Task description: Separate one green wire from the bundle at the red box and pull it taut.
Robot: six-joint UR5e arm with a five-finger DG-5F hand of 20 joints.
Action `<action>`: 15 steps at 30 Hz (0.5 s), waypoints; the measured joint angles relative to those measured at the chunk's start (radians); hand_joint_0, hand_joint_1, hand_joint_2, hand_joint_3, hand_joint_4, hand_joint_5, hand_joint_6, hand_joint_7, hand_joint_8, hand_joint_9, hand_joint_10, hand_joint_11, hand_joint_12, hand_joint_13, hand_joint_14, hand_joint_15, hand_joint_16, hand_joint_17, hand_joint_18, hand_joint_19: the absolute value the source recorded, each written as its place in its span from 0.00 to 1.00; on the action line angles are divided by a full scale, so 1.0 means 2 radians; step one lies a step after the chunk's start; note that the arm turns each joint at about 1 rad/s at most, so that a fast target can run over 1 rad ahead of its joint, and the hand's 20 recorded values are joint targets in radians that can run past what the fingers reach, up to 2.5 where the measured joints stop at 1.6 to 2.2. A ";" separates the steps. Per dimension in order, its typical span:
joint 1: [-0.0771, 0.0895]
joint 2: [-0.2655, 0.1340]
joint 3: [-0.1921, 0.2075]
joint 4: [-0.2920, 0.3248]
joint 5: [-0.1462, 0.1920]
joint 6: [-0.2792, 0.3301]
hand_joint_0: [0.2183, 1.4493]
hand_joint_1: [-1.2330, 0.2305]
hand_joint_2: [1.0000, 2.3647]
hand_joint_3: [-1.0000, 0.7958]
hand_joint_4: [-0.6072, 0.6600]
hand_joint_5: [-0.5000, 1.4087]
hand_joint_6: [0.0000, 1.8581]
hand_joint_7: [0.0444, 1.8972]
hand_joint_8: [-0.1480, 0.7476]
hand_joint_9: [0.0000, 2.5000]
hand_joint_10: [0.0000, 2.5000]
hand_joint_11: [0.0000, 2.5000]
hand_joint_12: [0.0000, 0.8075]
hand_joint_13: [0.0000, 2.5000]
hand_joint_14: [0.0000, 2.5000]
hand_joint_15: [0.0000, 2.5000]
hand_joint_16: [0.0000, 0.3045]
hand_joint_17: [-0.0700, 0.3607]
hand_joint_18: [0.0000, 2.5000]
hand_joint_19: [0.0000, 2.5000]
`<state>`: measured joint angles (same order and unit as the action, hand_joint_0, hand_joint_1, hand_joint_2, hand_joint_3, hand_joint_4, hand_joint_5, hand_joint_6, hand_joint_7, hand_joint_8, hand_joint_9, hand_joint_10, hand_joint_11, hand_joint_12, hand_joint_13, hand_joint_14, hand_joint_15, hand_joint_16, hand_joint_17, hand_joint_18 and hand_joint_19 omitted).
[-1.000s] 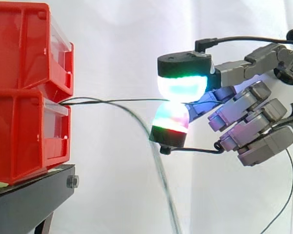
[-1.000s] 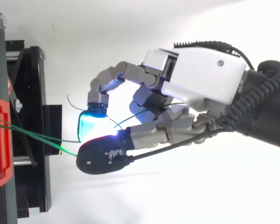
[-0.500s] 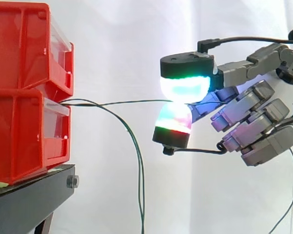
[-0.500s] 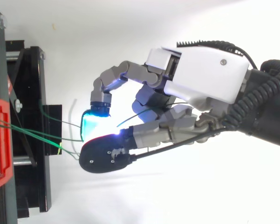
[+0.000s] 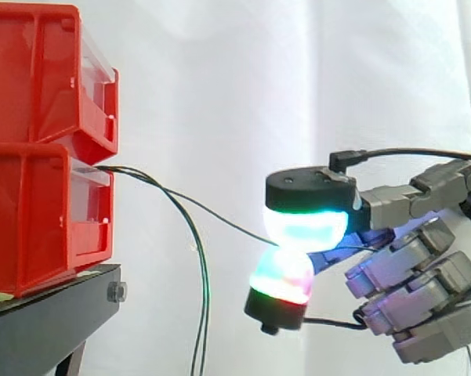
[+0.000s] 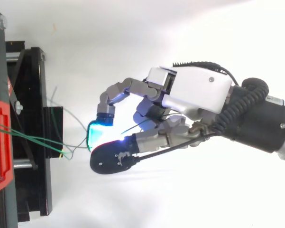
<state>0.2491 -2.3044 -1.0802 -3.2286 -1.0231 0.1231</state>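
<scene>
Pinch grip is the working condition here: the hand (image 6: pixel 194 92) clamps the green wire (image 5: pixel 227 222) between two glowing fingertips (image 5: pixel 306 227), one pad above and one below, with the other fingers folded back clear of it. From the pinch the wire rises leftward to the lower red box (image 5: pixel 39 223), running in a shallow bow rather than a dead-straight line, so some slack probably remains. To finish the step well, draw the hand away from the box along the wire's own line and avoid any sideways sweep. Hold pad pressure constant, since a thin wire can slip out of rounded pads, and stop as soon as the bow disappears, because further pull would load the box end. The rest of the bundle (image 5: pixel 202 313) hangs loose, dropping beside the black stand (image 5: pixel 55 313) and well apart from the pinch. It should hang free; if a second strand lifts with the first, separation is incomplete. Containers: two red boxes are stacked on the stand, the upper red box (image 5: pixel 39 78) sitting directly on the lower. All wires emerge at the top front edge of the lower box, just under the upper one. Both boxes carry a clear front panel, but what lies inside either cannot be made out.
</scene>
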 measured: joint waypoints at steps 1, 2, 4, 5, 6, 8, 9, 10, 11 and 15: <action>0.000 0.000 -0.003 0.016 0.000 0.000 0.36 0.36 0.01 0.42 0.54 0.18 0.49 0.51 0.48 0.50 0.78 0.51 0.41 0.46 0.98 0.45 0.14 0.39 0.55 0.63; 0.001 0.000 -0.004 0.030 0.000 -0.001 0.36 0.36 0.01 0.42 0.54 0.18 0.49 0.50 0.48 0.50 0.78 0.50 0.41 0.46 0.98 0.45 0.14 0.39 0.55 0.63; 0.001 0.000 -0.006 0.045 0.001 -0.003 0.36 0.36 0.01 0.42 0.54 0.18 0.49 0.50 0.48 0.50 0.78 0.51 0.42 0.46 0.97 0.45 0.14 0.39 0.55 0.63; 0.001 0.000 -0.006 0.050 0.001 -0.005 0.36 0.36 0.01 0.42 0.54 0.18 0.49 0.50 0.48 0.50 0.78 0.51 0.41 0.46 0.97 0.45 0.15 0.39 0.55 0.62; 0.002 0.000 -0.006 0.055 0.001 -0.007 0.36 0.36 0.01 0.42 0.54 0.18 0.49 0.50 0.48 0.50 0.77 0.51 0.41 0.46 0.97 0.46 0.15 0.39 0.55 0.62; 0.002 0.000 -0.007 0.059 0.001 -0.011 0.36 0.36 0.01 0.42 0.55 0.18 0.49 0.51 0.48 0.50 0.77 0.51 0.41 0.46 0.97 0.45 0.15 0.39 0.55 0.62; 0.002 -0.001 -0.007 0.060 0.001 -0.013 0.36 0.36 0.01 0.42 0.55 0.18 0.49 0.51 0.48 0.50 0.77 0.51 0.42 0.46 0.96 0.46 0.14 0.39 0.55 0.62; 0.003 -0.001 -0.007 0.061 0.001 -0.015 0.36 0.36 0.01 0.42 0.55 0.18 0.49 0.50 0.48 0.50 0.77 0.51 0.42 0.46 0.97 0.45 0.14 0.39 0.55 0.62; 0.003 -0.001 -0.007 0.062 0.001 -0.017 0.36 0.36 0.01 0.42 0.55 0.18 0.49 0.51 0.48 0.50 0.77 0.51 0.41 0.46 0.96 0.45 0.14 0.39 0.55 0.62; 0.004 -0.001 -0.007 0.067 0.001 -0.023 0.36 0.36 0.01 0.42 0.55 0.18 0.49 0.50 0.48 0.50 0.77 0.51 0.42 0.46 0.96 0.46 0.14 0.39 0.55 0.62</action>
<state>0.2581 -2.3056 -1.0949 -3.0944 -1.0216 0.0761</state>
